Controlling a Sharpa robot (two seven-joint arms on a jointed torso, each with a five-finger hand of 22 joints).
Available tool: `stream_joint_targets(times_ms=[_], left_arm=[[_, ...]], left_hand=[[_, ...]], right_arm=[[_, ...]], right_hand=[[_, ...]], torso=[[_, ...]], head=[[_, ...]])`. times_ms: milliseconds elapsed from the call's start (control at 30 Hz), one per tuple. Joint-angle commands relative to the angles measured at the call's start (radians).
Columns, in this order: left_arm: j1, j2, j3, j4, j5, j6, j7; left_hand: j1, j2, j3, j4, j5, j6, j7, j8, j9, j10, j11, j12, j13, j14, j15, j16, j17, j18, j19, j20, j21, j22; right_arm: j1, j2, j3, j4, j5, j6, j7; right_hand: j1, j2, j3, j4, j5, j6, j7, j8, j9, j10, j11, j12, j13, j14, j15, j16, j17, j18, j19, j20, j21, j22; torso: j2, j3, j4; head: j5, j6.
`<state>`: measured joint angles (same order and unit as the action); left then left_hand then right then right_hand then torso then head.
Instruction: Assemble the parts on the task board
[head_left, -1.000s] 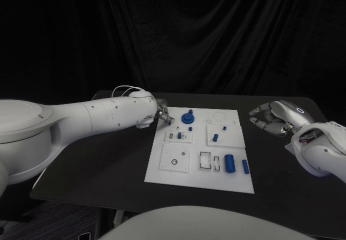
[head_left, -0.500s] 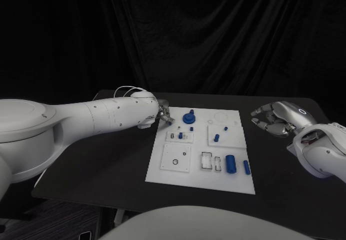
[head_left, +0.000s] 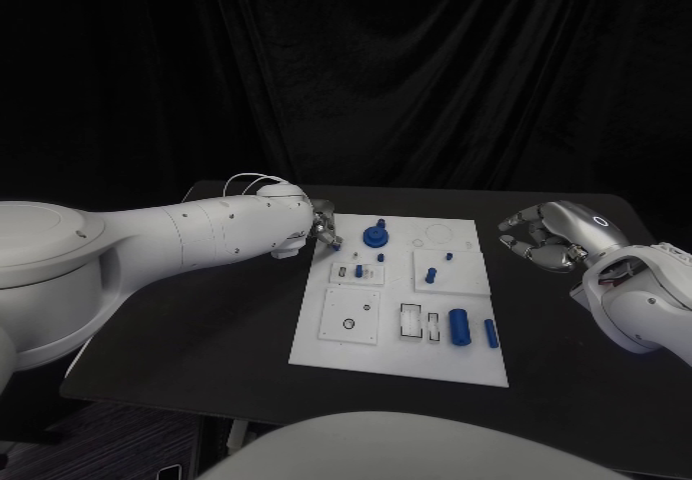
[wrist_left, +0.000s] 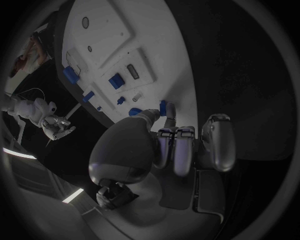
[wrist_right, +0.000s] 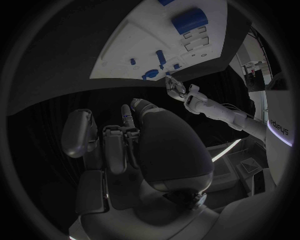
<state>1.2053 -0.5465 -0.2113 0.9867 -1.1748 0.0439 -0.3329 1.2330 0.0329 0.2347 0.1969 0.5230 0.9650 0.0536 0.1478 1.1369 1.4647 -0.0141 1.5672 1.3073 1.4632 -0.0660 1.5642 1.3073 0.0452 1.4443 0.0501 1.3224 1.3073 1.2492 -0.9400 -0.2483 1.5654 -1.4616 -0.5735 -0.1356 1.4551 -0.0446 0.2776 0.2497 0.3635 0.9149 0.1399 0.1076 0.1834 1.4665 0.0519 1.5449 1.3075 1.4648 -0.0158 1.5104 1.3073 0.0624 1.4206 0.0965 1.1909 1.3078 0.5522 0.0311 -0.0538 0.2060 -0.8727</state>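
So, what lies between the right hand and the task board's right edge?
Only bare black table, in the head view. The right hand hovers apart from the task board, holding nothing.

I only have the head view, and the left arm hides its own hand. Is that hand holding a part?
Observer: In the left wrist view, the left hand has its fingers curled at the task board edge. A blue peg sits right at the fingertips; I cannot tell whether it is held.
Operator: And inside the right hand?
Observer: In the right wrist view, the right hand has its fingers curled with nothing in them, over the black table, apart from the board.
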Motion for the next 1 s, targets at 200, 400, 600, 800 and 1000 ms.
stream_joint_targets(times_ms=[200, 400, 600, 800, 1000], left_arm=[[-0.003, -0.013, 0.001, 0.017, 0.002, -0.014, 0.021], [-0.003, -0.059, 0.001, 0.079, 0.002, -0.052, 0.024], [-0.002, -0.124, 0.001, 0.169, 0.047, -0.093, 0.026], [-0.002, -0.192, 0.001, 0.266, 0.156, -0.113, 0.027], [-0.002, -0.238, 0.0, 0.341, 0.181, -0.136, 0.031]], left_hand=[[-0.01, -0.03, 0.075, -0.031, 0.016, 0.019, -0.003, 0.002, 0.011, 0.106, -0.004, 0.004, 0.263, 0.108, 0.0, 0.007, 0.263, 0.015, -0.004, -0.004, -0.002, 0.184], [-0.028, -0.053, 0.131, -0.059, 0.012, 0.035, -0.007, 0.009, 0.02, 0.106, -0.008, 0.004, 0.263, 0.108, -0.004, 0.007, 0.263, 0.012, 0.003, -0.007, 0.01, 0.188], [-0.044, -0.068, 0.159, -0.077, 0.01, 0.048, -0.011, 0.013, 0.022, 0.106, -0.012, 0.004, 0.263, 0.108, -0.007, 0.007, 0.263, 0.012, 0.005, -0.009, 0.012, 0.189], [-0.046, -0.072, 0.168, -0.084, 0.003, 0.049, -0.011, 0.013, 0.023, 0.106, -0.012, 0.004, 0.263, 0.108, -0.008, 0.007, 0.263, 0.012, 0.003, -0.01, 0.009, 0.188], [-0.054, -0.074, 0.172, -0.084, -0.008, 0.051, -0.011, 0.013, 0.023, 0.106, -0.012, 0.004, 0.263, 0.108, -0.008, 0.007, 0.263, 0.012, 0.003, -0.011, 0.009, 0.188]], right_arm=[[0.001, -0.002, 0.001, 0.001, -0.003, 0.001, -0.012], [0.001, -0.008, 0.001, 0.004, -0.003, 0.005, -0.015], [0.001, -0.014, 0.001, 0.006, -0.003, 0.007, -0.02], [0.001, -0.018, 0.001, 0.008, -0.003, 0.008, -0.022], [0.001, -0.019, 0.001, 0.008, -0.003, 0.01, -0.023]], right_hand=[[0.007, -0.005, 0.007, 0.001, 0.003, 0.01, 0.0, -0.004, -0.002, 0.044, 0.005, -0.005, 0.184, 0.077, 0.002, -0.002, 0.185, 0.019, 0.0, -0.004, -0.002, 0.152], [0.007, -0.005, 0.007, 0.001, 0.003, 0.01, 0.0, -0.004, -0.002, 0.044, 0.005, -0.005, 0.184, 0.077, 0.002, -0.002, 0.185, 0.019, 0.0, -0.004, -0.002, 0.152], [0.007, -0.006, 0.008, 0.0, 0.004, 0.01, 0.0, -0.004, -0.002, 0.042, 0.005, -0.006, 0.182, 0.076, 0.002, -0.004, 0.184, 0.019, 0.0, -0.004, -0.004, 0.152], [0.007, -0.006, 0.008, 0.0, 0.004, 0.01, 0.0, -0.004, -0.002, 0.042, 0.005, -0.006, 0.182, 0.076, 0.002, -0.004, 0.184, 0.019, 0.0, -0.004, -0.004, 0.152], [0.007, -0.006, 0.008, 0.0, 0.004, 0.01, 0.0, -0.004, -0.002, 0.042, 0.005, -0.006, 0.182, 0.076, 0.002, -0.004, 0.184, 0.019, 0.0, -0.004, -0.004, 0.152]], torso=[[0.0, 0.0, 0.0], [0.0, 0.0, -0.0003], [0.0, 0.0001, 0.0003], [0.0, 0.0, 0.0015], [0.0, 0.0, 0.0011]], head=[[-0.001, 0.0], [-0.005, 0.0], [-0.007, 0.0], [-0.006, 0.0], [-0.003, 0.0]])
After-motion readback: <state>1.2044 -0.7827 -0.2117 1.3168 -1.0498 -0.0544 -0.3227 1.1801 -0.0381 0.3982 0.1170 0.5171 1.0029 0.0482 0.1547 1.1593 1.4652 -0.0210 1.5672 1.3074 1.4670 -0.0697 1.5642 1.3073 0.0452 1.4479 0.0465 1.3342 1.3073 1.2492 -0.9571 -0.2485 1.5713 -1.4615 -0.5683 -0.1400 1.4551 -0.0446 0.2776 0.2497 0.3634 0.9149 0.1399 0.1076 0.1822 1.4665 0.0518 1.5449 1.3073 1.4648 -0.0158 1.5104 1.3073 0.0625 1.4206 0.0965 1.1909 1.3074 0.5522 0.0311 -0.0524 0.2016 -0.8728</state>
